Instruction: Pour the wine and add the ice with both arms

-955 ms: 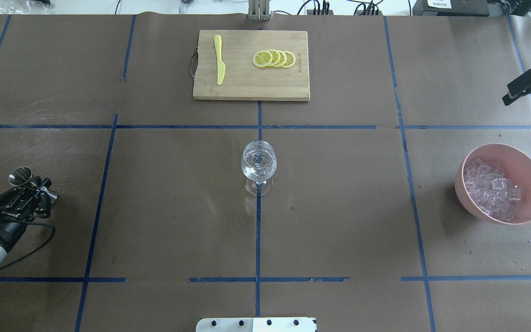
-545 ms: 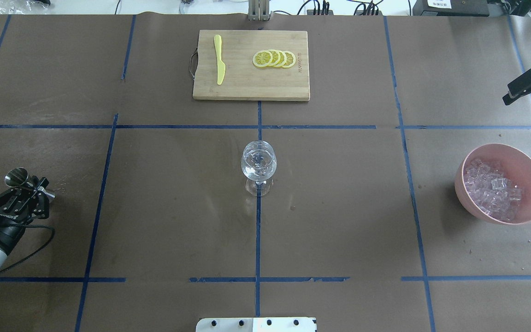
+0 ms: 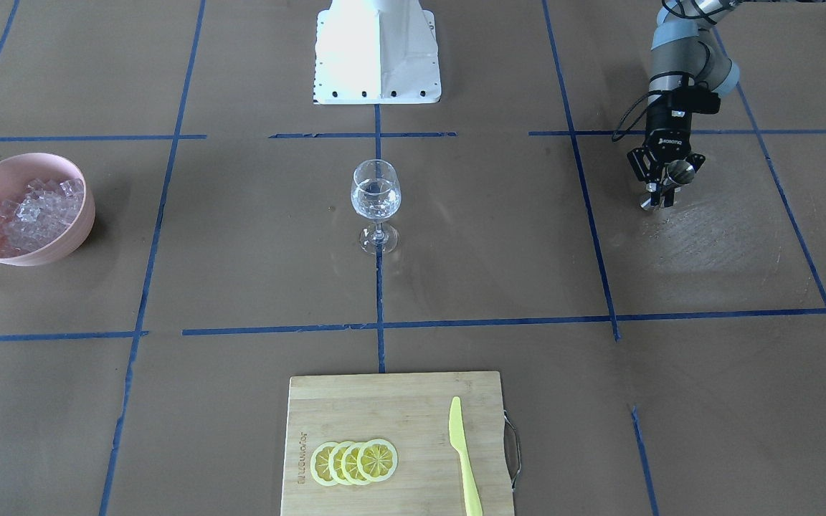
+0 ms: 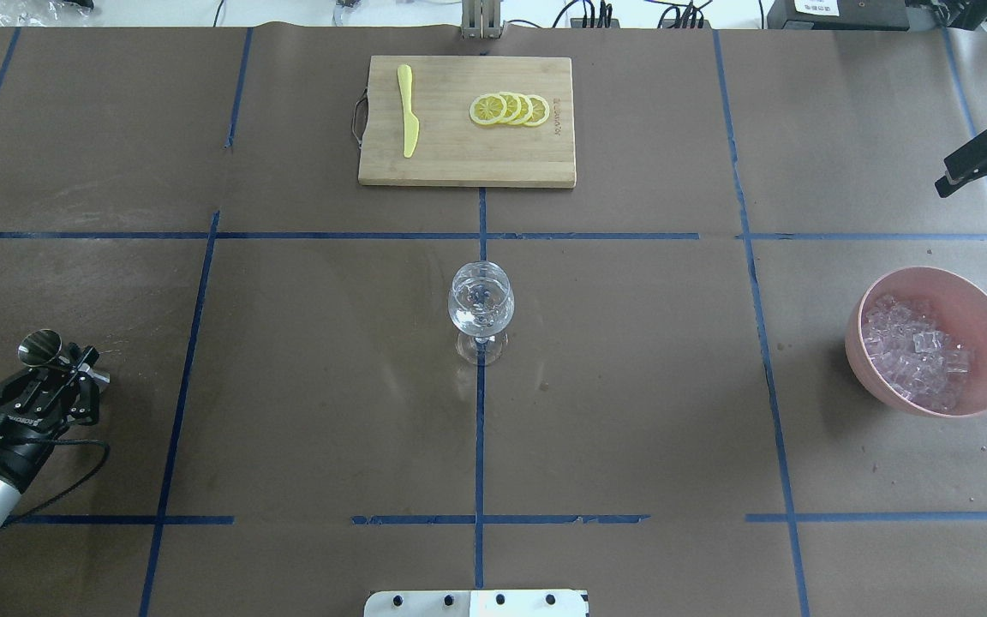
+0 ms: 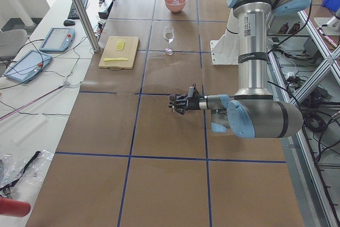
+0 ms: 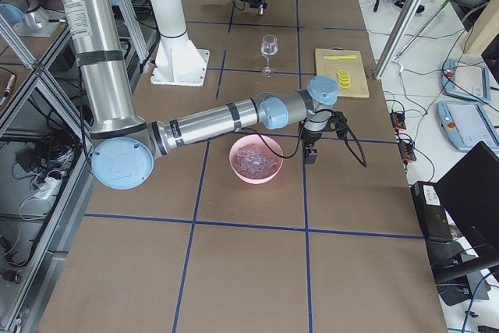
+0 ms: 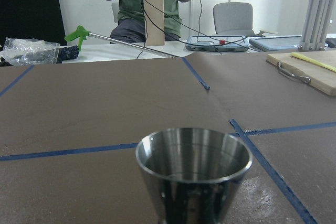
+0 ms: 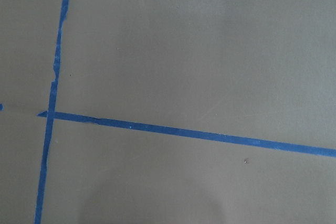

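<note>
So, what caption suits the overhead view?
Left claw holding a steel measuring cup, wine glass mid-table, pink bowl of ice at right.

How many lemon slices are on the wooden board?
4. The lemon slices lie in one overlapping row on the cutting board, beside the yellow knife; the leftmost in the overhead view sits on top, fully visible. Another could hide underneath.
</note>
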### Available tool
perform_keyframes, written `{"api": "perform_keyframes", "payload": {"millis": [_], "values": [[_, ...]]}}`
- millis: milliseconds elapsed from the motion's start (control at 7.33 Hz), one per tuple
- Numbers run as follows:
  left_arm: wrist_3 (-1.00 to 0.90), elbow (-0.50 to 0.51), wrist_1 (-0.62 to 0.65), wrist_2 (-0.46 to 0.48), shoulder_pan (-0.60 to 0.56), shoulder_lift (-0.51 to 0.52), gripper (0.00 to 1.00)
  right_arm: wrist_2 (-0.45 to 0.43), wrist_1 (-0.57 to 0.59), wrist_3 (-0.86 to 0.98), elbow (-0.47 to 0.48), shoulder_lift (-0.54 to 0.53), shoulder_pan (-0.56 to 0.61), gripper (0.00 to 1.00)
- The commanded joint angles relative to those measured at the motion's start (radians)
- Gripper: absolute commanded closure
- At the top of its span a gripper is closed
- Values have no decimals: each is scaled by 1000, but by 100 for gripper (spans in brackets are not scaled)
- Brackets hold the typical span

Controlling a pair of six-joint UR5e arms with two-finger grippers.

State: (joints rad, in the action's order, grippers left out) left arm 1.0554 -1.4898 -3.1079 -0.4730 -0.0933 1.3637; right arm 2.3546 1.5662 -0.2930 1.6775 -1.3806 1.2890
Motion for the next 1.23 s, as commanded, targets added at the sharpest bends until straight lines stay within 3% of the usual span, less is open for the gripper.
{"api": "perform_keyframes", "payload": {"millis": [0, 136, 545, 682, 818, 955, 1091], "values": [[0, 0, -1, -1, 9, 0, 74, 0, 0, 0, 1, 0, 1, 0], [0, 0, 0, -1, 10, 0, 64, 0, 0, 0, 1, 0, 0, 0], [0, 0, -1, -2, 17, 0, 56, 0, 0, 0, 2, 0, 1, 0], [0, 0, -1, -3, 18, 0, 48, 0, 0, 0, 4, 0, 1, 0], [-2, -1, -1, -7, 18, 0, 9, 0, 0, 0, 4, 0, 0, 0], [-8, -6, -8, -10, 17, -2, 0, 0, 0, 0, 4, 0, 0, 0], [-14, -10, -36, -41, 17, -29, 0, 0, 0, 0, 4, 0, 1, 0]]}}
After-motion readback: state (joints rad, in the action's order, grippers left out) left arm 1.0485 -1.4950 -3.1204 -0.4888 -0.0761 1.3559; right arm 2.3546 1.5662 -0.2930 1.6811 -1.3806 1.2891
